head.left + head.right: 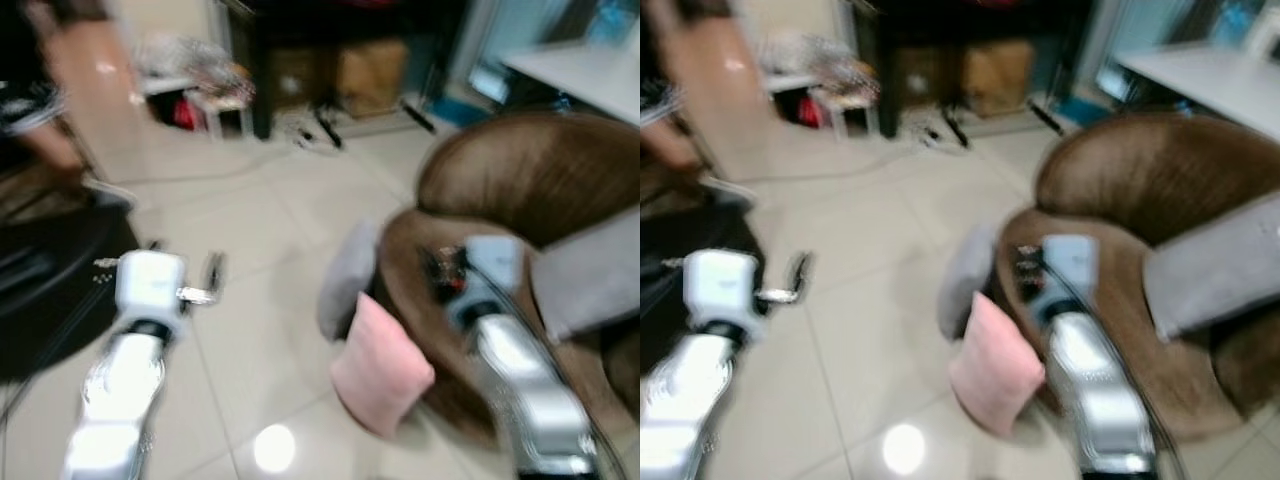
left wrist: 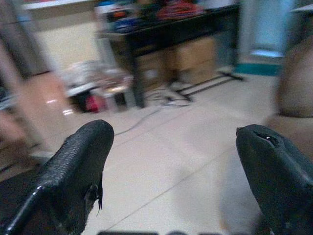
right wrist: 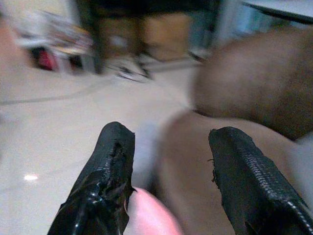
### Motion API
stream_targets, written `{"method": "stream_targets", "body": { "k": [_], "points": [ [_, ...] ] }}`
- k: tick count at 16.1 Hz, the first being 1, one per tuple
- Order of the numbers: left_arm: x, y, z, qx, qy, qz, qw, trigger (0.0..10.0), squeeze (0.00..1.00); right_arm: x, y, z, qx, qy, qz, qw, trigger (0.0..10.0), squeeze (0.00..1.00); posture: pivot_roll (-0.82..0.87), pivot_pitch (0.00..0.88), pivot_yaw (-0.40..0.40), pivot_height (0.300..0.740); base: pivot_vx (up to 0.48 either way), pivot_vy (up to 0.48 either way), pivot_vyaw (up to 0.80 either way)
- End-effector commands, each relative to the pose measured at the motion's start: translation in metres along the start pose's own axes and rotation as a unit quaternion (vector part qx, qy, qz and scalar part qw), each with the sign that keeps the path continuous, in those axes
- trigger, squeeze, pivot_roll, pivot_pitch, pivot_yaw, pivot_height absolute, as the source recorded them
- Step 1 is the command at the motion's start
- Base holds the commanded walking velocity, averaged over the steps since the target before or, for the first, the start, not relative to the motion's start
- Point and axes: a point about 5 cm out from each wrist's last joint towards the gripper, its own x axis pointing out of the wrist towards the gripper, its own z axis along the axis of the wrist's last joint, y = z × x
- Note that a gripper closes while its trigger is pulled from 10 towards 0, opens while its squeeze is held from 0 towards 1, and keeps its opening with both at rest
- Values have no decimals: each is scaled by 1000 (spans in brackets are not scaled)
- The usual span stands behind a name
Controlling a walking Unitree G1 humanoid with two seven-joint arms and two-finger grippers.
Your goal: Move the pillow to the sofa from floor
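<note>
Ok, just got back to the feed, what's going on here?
The robot stands before a brown sofa, and the view is blurred. A pink pillow is on the floor, leaning against the sofa's front, with a grey pillow behind it. Another grey cushion is already on the seat. Both arms are raised. The right gripper is open to the right of the pink pillow, the left gripper open over bare floor. Nothing is held yet.
</note>
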Motion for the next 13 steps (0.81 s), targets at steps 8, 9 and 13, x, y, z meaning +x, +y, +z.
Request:
{"method": "stream_targets", "body": {
  "k": [8,9,13],
  "points": [
    [-3,8,3,12,-4,8,1000,10000,0,3,4,2,6,0,-3,1000,10000,0,-35,0,-48,740,352,0,-300],
    [-3,9,3,12,-4,8,1000,10000,0,3,4,2,4,0,-3,1000,10000,0,-35,0,-48,740,352,0,-800],
    [-7,8,0,20,1,12,1000,10000,0,0,5,-2,-18,6,28,999,10000,0,-41,0,-50,740,241,0,-130]
  ]
}}
